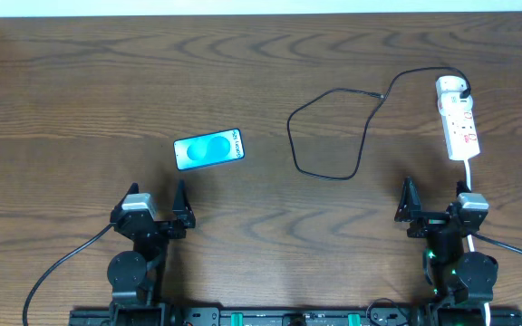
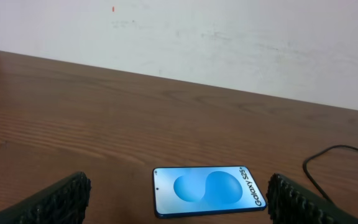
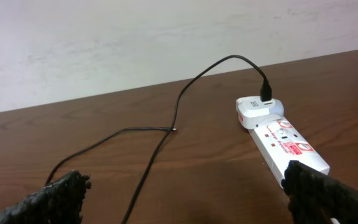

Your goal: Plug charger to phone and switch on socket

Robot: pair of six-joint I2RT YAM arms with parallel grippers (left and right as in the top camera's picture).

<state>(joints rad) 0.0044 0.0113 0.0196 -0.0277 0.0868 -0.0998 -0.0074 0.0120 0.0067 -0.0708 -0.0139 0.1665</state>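
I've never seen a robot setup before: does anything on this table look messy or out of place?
Nothing is damaged or spilled. The phone lies slightly crooked, and the charger cable sprawls in a loose loop, its tip lying free, well apart from the phone.

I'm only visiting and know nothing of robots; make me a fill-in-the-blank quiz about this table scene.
The small smartphone with a bright blue screen lies flat before the ___ tool.
The thin black cable is plugged into the narrow white power strip but not into the ___.
The left tool and the right tool both stand ___, holding nothing.
Missing words: left; smartphone; open.
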